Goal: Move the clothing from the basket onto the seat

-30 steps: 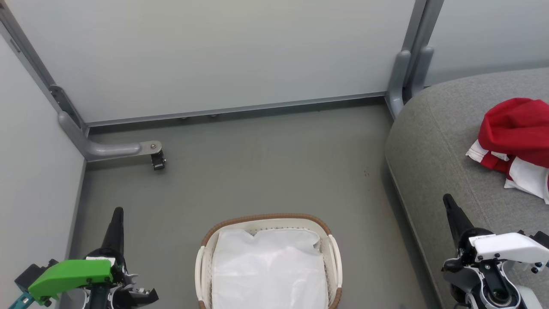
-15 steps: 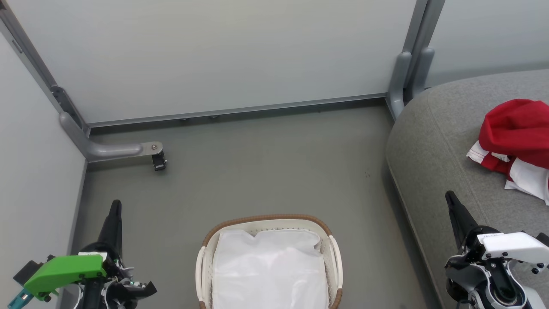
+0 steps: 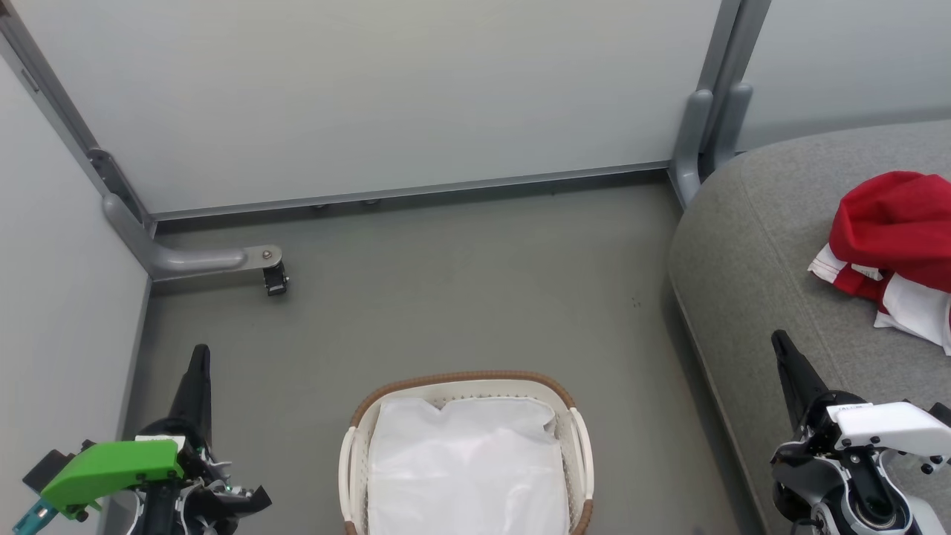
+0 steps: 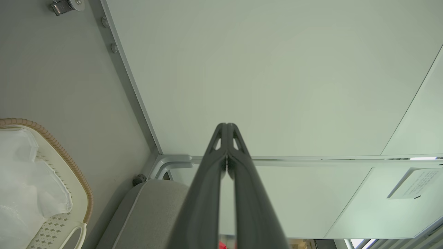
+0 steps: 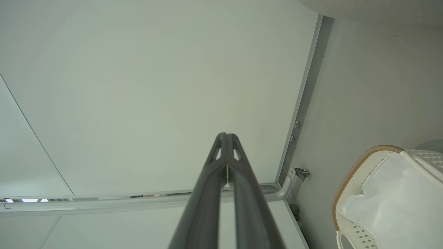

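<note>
The red and white clothing [image 3: 895, 245] lies crumpled on the grey seat [image 3: 750, 245] at the right edge of the head view. The white basket [image 3: 356, 446] with its brown woven rim stands on the floor at bottom centre, holding its white cloth liner [image 3: 464, 468]. My left gripper [image 3: 199, 355] is at the lower left, shut and empty, fingers pointing up beside the basket. My right gripper [image 3: 779, 340] is shut and empty over the seat's front edge, left of and below the clothing. In the wrist views both grippers' [image 4: 226, 127] [image 5: 226, 135] tips meet, with the basket [image 4: 74, 173] [image 5: 349, 176] at the side.
Pale partition panels [image 3: 386, 96] close the space at the back and left, with grey frame posts [image 3: 706, 119]. A grey foot bracket with a small black caster [image 3: 273, 279] juts onto the floor at the left. Bare grey floor [image 3: 461, 297] lies between the basket and the back panel.
The left arm has stayed practically still. The right arm hardly moved either. Basket and clothing lie as before.
</note>
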`<state>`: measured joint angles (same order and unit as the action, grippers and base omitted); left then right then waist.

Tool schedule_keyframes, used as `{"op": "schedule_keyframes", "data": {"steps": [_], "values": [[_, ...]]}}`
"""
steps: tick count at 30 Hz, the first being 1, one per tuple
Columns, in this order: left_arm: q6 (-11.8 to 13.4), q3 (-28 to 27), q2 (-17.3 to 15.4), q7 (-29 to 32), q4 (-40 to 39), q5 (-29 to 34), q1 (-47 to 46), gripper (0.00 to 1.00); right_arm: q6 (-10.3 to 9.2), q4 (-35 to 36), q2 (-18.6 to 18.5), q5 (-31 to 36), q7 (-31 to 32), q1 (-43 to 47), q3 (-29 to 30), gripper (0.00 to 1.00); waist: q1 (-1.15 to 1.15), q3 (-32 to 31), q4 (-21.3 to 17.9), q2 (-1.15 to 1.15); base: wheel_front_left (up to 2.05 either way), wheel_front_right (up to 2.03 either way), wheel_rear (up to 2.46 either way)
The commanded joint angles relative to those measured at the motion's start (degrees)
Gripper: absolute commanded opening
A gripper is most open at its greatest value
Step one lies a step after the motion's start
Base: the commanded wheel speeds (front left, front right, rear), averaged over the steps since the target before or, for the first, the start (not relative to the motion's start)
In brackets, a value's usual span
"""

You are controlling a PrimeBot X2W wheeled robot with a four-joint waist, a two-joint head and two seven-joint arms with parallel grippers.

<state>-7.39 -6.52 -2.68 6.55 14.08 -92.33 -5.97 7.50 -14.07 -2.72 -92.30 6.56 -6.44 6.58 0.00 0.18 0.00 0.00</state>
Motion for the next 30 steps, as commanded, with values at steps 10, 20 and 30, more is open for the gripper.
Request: {"op": "schedule_keyframes", "data": {"steps": [10, 20, 30], "values": [[-0.24, -0.13, -0.37, 0.18, -0.1, -0.17, -0.59, 0.0, -0.02, 0.21, -0.29, -0.2, 0.17, 0.45, 0.08, 0.0, 0.0, 0.0, 0.0, 0.0, 0.0, 0.0, 0.0], [-0.24, -0.13, -0.37, 0.17, -0.09, -0.17, -0.59, 0.0, -0.02, 0.21, -0.29, -0.2, 0.17, 0.45, 0.08, 0.0, 0.0, 0.0, 0.0, 0.0, 0.0, 0.0, 0.0], [-0.24, -0.12, -0.37, 0.17, -0.1, -0.18, -0.59, 0.0, -0.02, 0.21, -0.29, -0.2, 0.16, 0.45, 0.07, 0.0, 0.0, 0.0, 0.0, 0.0, 0.0, 0.0, 0.0]]}}
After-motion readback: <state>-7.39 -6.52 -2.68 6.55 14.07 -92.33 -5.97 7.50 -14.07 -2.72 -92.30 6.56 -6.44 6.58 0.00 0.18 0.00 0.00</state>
